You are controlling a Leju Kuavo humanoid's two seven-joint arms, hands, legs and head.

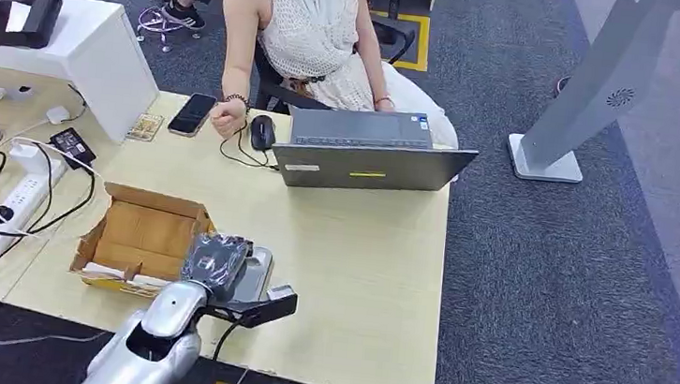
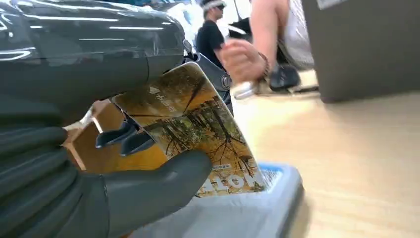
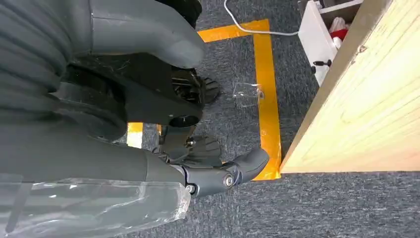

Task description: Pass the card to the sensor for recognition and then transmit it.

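Note:
My left hand (image 1: 215, 263) pinches a card (image 2: 198, 129) printed with autumn trees between its thumb (image 2: 148, 191) and darker fingers (image 2: 121, 139). The card hangs tilted just above the grey, blue-edged sensor (image 2: 270, 198), which lies on the wooden table right of a cardboard box. In the head view the hand covers most of the sensor (image 1: 259, 273). My right hand (image 3: 148, 114) hangs below the table's edge over the carpet, its fingers apart and holding nothing.
An open cardboard box (image 1: 142, 237) sits left of the sensor. A person sits at the far side behind a laptop (image 1: 368, 152), one hand near a mouse (image 1: 263, 132) and a phone (image 1: 191, 114). A power strip with cables (image 1: 13, 203) lies at the left.

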